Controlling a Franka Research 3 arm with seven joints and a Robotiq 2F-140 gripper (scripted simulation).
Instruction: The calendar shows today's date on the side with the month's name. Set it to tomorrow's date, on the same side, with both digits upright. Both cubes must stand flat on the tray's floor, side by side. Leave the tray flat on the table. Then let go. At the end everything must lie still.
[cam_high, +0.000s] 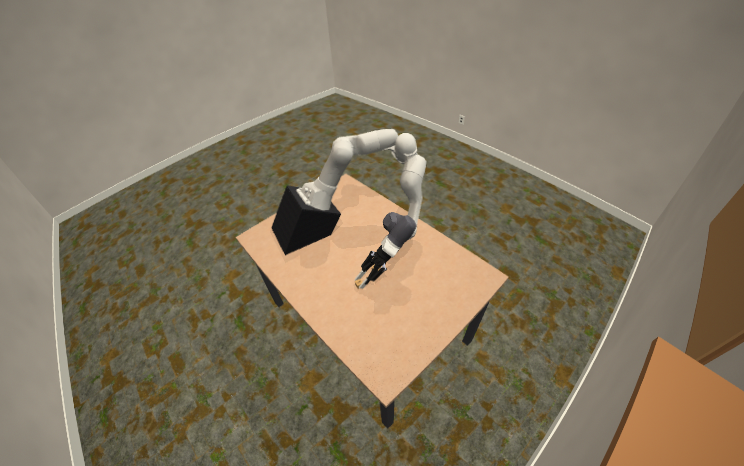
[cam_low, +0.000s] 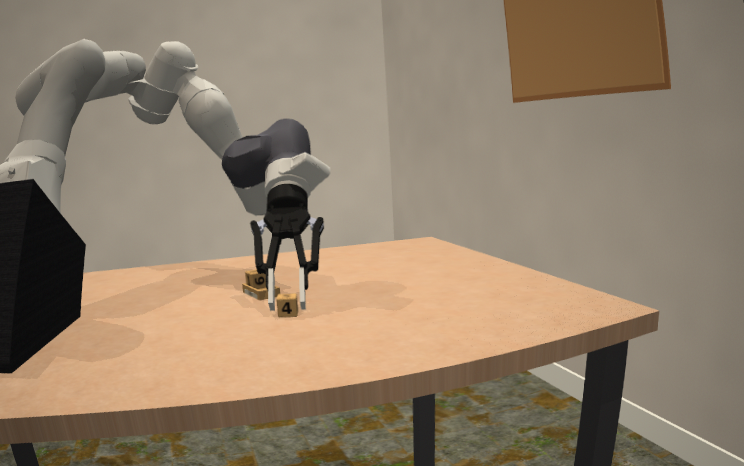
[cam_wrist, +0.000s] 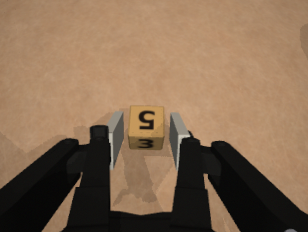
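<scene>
A wooden cube (cam_high: 358, 283) (cam_low: 286, 307) (cam_wrist: 146, 120) stands flat on the table, outside the tray. It shows a 4 in the exterior view; the wrist view shows a 5 on top and a 3 on a side, both upside down there. My gripper (cam_high: 361, 280) (cam_low: 287, 301) (cam_wrist: 146, 125) is partly open, with its fingers pointing down on either side of this cube and a gap on each side. The tray (cam_low: 254, 291) lies on the table behind, with another cube (cam_low: 255, 279) in it bearing a turned 6 or 9. The month's name is unreadable. The top view does not show the tray.
The table (cam_high: 387, 351) (cam_low: 384, 340) carries these things. The tray stands close behind and left of the gripper in the exterior view, partly covered by the left finger. The black robot base (cam_high: 304, 225) (cam_low: 41, 279) stands farther left.
</scene>
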